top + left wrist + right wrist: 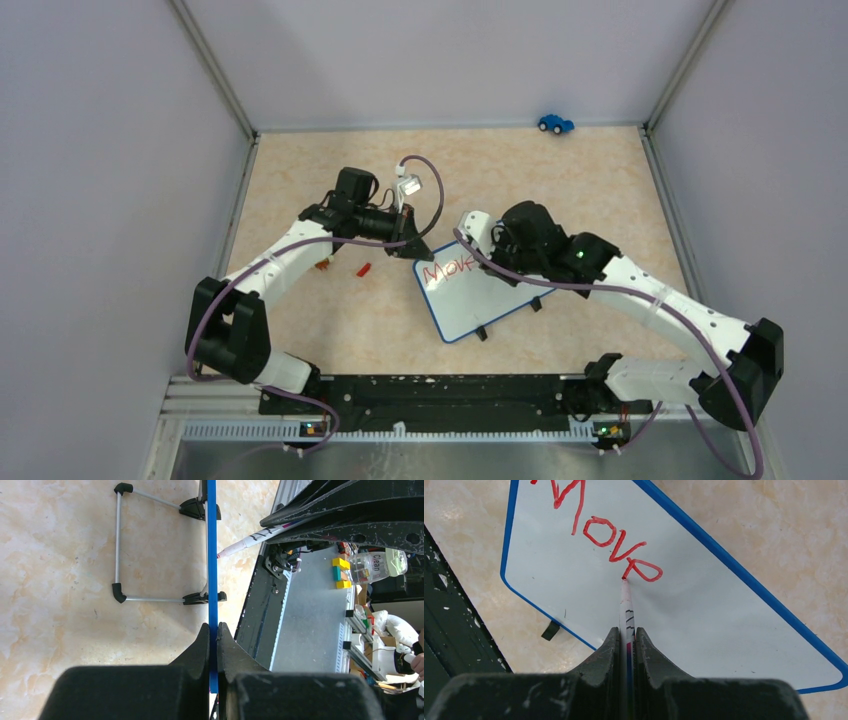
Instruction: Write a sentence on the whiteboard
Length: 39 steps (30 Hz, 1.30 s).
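Blue-rimmed whiteboard (212, 555), edge-on in the left wrist view, is pinched at its rim between the closed fingers of the left gripper (213, 630). This is judged a steadying hold, so the board does not slide under the pen. Its wire stand (118, 540) lies to one side of the fingers; the marker (250, 541) meets the opposite face just beyond them. A clear bottle (372, 567) stands far ahead, off the table; its contents cannot be told.

Right wrist view: the right gripper (626, 636) is clamped on the marker, whose barrel runs straight out from the fingers with its tip on the board. The sentence (609, 540), red lettering reading "Move", ends at that tip. Writing is judged well under way.

Top view: the board lies between both grippers. A blue toy car (556, 123) sits well beyond them; a small red piece (364, 268), perhaps a cap, lies beside the left arm.
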### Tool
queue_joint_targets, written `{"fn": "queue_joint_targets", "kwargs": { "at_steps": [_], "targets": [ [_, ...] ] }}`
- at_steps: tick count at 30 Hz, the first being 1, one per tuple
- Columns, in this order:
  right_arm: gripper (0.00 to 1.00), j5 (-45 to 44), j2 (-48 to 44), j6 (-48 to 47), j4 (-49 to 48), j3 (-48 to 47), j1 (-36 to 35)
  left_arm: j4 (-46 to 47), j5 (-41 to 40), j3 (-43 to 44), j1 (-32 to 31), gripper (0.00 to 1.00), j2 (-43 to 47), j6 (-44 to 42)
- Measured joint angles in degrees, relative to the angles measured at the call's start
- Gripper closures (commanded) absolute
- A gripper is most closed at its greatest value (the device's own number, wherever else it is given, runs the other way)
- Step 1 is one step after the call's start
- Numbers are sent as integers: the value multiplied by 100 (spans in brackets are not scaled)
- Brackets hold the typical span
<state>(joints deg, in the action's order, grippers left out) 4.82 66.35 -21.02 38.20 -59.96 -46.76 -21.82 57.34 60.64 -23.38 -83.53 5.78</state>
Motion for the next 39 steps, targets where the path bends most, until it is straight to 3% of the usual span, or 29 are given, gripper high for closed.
{"fn": "queue_joint_targets", "kwargs": {
  "at_steps": [19,34,39],
  "targets": [
    [100,-216,-116,-15,129,33,31,-2,28,0,0,100,0,2],
    [100,671,-748,-116,177,94,208,-496,92,385,0,100,-295,-461],
    [100,964,-866,-55,195,223,614,-592,111,439,0,100,-334,-557]
  ]
}}
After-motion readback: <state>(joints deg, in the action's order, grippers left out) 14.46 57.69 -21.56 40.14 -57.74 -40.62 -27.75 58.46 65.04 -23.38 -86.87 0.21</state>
